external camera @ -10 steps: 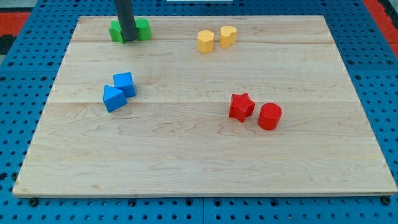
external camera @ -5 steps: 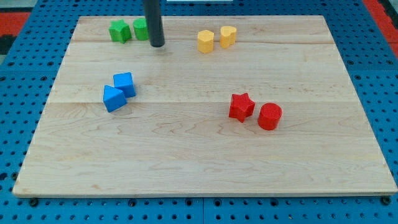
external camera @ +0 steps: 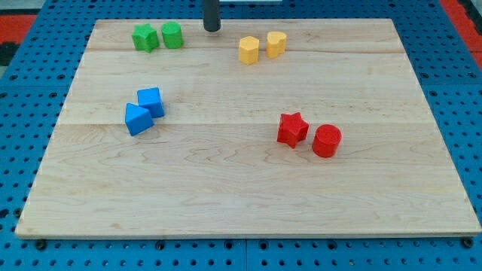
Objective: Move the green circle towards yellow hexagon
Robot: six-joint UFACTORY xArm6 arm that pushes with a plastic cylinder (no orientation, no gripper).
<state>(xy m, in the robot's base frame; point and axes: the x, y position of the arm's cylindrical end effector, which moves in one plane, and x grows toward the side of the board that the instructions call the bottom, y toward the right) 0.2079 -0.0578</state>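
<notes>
The green circle (external camera: 172, 35) stands at the view's top left of the wooden board (external camera: 241, 196), close beside a green star-like block (external camera: 144, 38) on its left. The yellow hexagon (external camera: 249, 50) sits at the top middle, next to a second yellow block (external camera: 276, 43) on its right. My tip (external camera: 212, 28) is at the board's top edge, between the green circle and the yellow hexagon, touching neither.
Two blue blocks (external camera: 144, 111) lie together at the left middle. A red star (external camera: 292, 129) and a red cylinder (external camera: 327, 141) stand together right of centre. A blue pegboard (external camera: 22, 113) surrounds the board.
My tip has moved from between the two green blocks to the right and up to the board's top edge. The blocks have stayed about where they were.
</notes>
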